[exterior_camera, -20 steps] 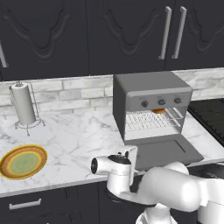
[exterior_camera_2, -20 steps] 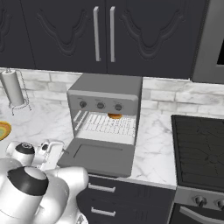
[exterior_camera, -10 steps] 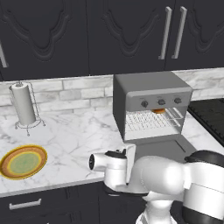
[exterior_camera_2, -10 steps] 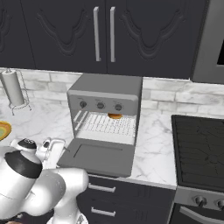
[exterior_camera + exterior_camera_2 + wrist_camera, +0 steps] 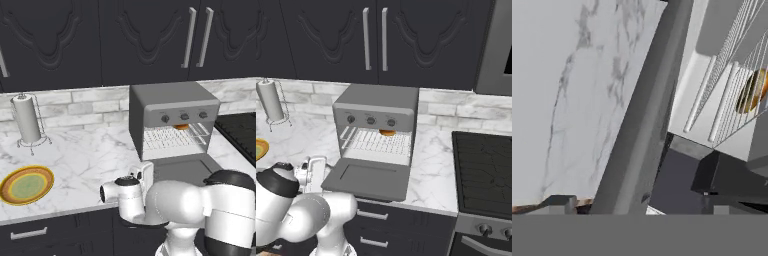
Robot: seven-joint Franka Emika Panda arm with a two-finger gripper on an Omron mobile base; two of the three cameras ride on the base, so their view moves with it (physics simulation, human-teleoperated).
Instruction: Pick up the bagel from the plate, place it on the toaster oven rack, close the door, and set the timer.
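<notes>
The bagel (image 5: 182,126) (image 5: 387,133) (image 5: 751,92) lies at the back right of the toaster oven rack (image 5: 172,137) (image 5: 376,142) (image 5: 727,95). The door (image 5: 185,166) (image 5: 368,177) (image 5: 639,120) hangs open, flat over the counter's front. My gripper (image 5: 144,172) (image 5: 315,169) (image 5: 642,200) is open at the door's left front corner. In the hand view the door's edge runs between the two fingertips. The plate (image 5: 26,184) (image 5: 258,148) sits bare at the counter's left.
The toaster oven (image 5: 172,107) (image 5: 376,105) has three knobs (image 5: 184,116) above its opening. A paper towel holder (image 5: 27,120) (image 5: 270,102) stands at the back left. A black stove (image 5: 483,172) lies to the right. Marble counter (image 5: 85,155) stretches between the plate and the oven.
The arm's bulky links have swung across the foreground while the hand has stayed by the door's left corner. The jaws have stayed open. The bagel has not moved.
</notes>
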